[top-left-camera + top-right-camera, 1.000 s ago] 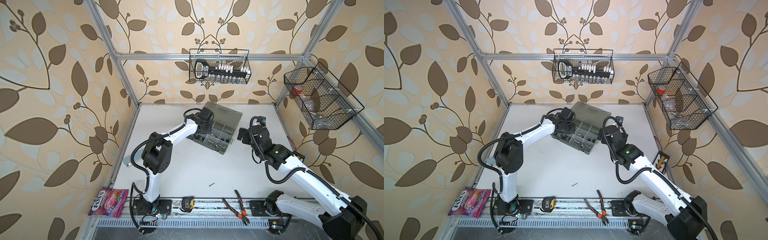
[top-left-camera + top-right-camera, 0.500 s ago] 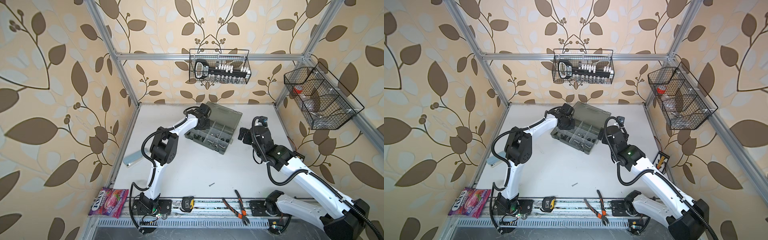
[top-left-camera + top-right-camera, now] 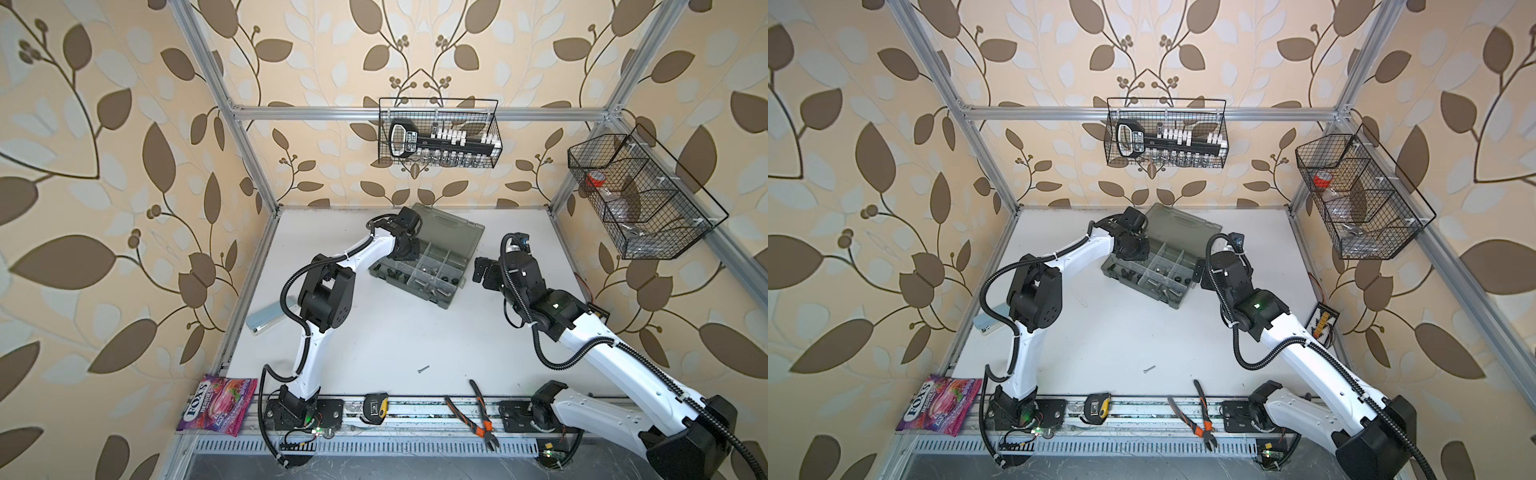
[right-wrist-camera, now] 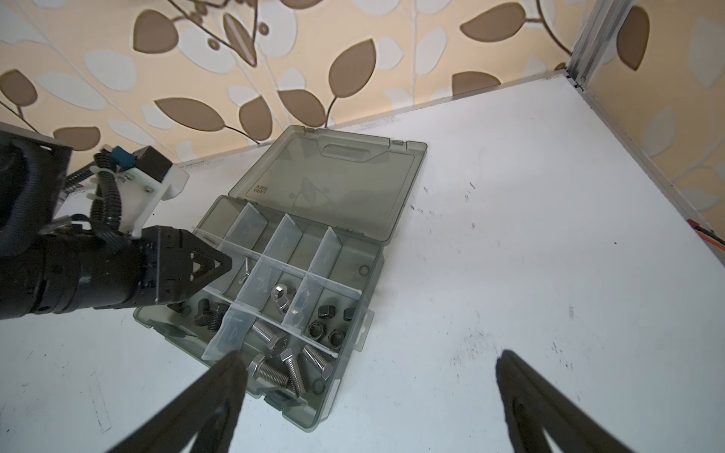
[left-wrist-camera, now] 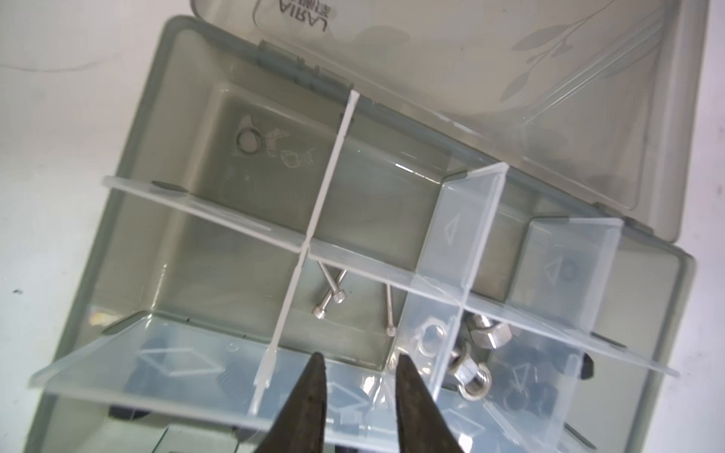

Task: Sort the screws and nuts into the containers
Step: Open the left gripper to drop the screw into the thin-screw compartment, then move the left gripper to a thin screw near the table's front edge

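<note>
Over the organiser box (image 5: 141, 164), the left tool (image 5: 359, 357) hangs partly open and empty above 3 thin screws (image 5: 339, 296); the right tool (image 4: 370, 355) stands wide open, empty, beside the box.

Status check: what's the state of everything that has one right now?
Organiser box: lid open, folded back.
Left claw: open, empty, over the box.
Right claw: wide open, empty, near the box.
Loose screw: lying on the table, outside the box.

The organiser box (image 3: 448, 304) sits mid-back on the surface (image 3: 374, 332), lid (image 3: 451, 232) behind it; left claw (image 5: 359, 357) over its left end, right claw (image 4: 372, 353) just right; a lone screw (image 3: 423, 368) lies before it.
</note>
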`<state>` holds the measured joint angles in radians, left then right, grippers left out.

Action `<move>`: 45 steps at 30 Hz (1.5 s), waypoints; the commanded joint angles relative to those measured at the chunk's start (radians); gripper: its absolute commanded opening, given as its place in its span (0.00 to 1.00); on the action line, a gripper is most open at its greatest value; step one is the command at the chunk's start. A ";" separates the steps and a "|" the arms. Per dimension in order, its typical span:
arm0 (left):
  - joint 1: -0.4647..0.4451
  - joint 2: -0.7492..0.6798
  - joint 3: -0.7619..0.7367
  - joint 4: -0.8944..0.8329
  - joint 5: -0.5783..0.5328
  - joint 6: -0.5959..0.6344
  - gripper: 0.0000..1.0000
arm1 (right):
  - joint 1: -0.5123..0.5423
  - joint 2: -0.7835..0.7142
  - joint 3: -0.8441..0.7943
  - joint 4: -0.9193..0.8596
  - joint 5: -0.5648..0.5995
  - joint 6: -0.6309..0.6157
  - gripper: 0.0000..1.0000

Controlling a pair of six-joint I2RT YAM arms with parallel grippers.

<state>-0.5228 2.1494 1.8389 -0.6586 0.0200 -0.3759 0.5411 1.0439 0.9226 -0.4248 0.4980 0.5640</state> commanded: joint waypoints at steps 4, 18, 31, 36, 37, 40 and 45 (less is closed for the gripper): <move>-0.001 -0.227 -0.099 0.025 -0.015 -0.002 0.40 | 0.003 0.017 -0.003 -0.002 0.028 0.003 1.00; -0.012 -0.609 -0.470 0.149 -0.016 0.015 0.99 | 0.001 0.035 -0.008 -0.009 0.051 0.011 1.00; -0.138 -0.933 -0.836 0.289 -0.047 0.096 0.99 | 0.001 0.045 -0.013 -0.009 0.057 0.010 1.00; -0.252 -0.947 -0.921 0.301 -0.073 0.122 0.98 | 0.000 0.041 -0.013 -0.012 0.059 0.008 1.00; -0.278 -0.940 -0.930 0.297 -0.080 0.126 0.98 | 0.000 0.040 -0.013 -0.014 0.059 0.009 1.00; -0.336 -0.916 -0.949 0.278 -0.071 0.139 0.95 | 0.002 0.037 -0.014 -0.015 0.062 0.009 0.99; -0.393 -0.866 -0.971 0.256 -0.036 0.145 0.84 | 0.000 0.042 -0.015 -0.018 0.062 0.011 1.00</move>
<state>-0.8978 1.2633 0.8837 -0.3969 -0.0307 -0.2523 0.5411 1.0893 0.9226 -0.4252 0.5362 0.5648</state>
